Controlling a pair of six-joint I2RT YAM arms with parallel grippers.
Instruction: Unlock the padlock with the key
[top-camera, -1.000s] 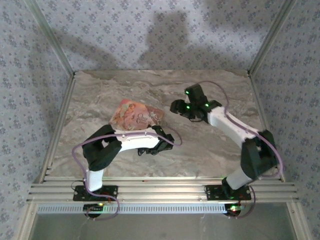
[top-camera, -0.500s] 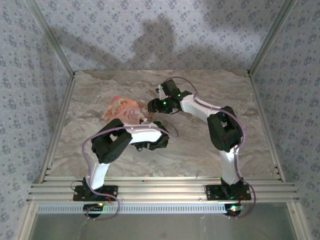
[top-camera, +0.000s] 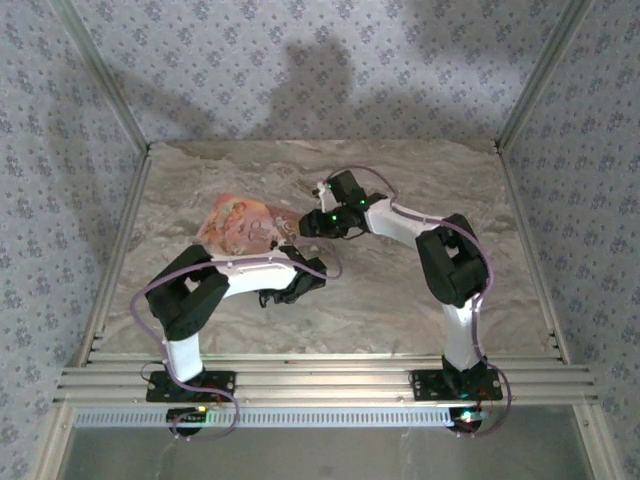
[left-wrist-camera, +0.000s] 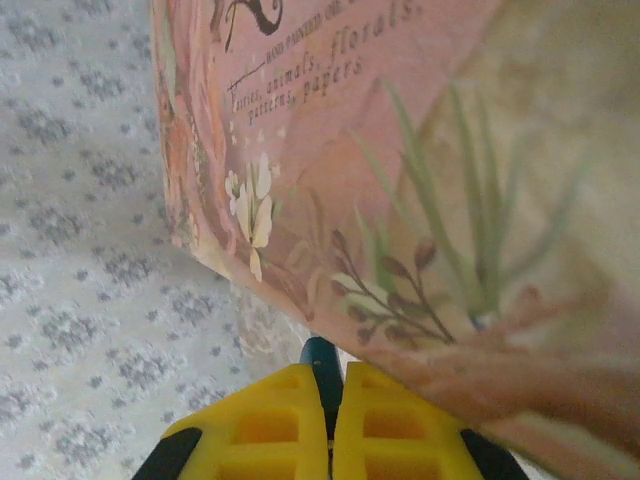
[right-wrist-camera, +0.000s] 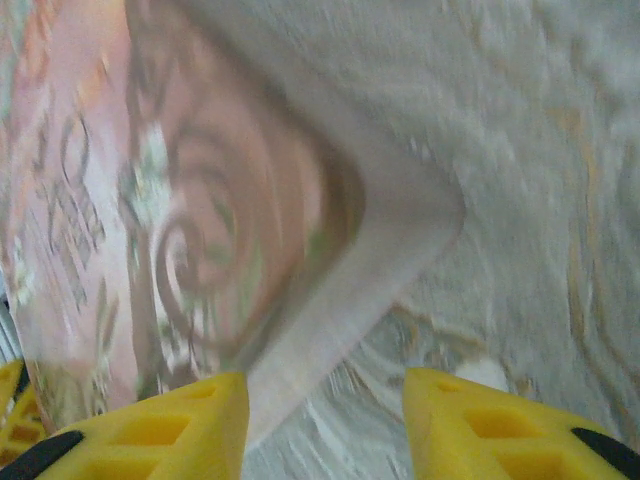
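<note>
Pinching a tiny teal key (left-wrist-camera: 321, 352) between its closed yellow fingers, the left gripper (left-wrist-camera: 333, 378) sits close by the flat pink illustrated box (left-wrist-camera: 330, 150), while the right gripper (right-wrist-camera: 325, 388) stands partly open and empty at the box's corner.

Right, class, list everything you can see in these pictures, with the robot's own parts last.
pink box: one, pink with floral print, left of the table's centre.
key: one, teal, pinched just below the box's edge.
table: one, beige marbled, under the arms.
walls: three, grey-blue patterned, around the table.
left gripper: one, yellow fingers, shut on the key.
right gripper: one, yellow fingers, open at the box's corner.
</note>
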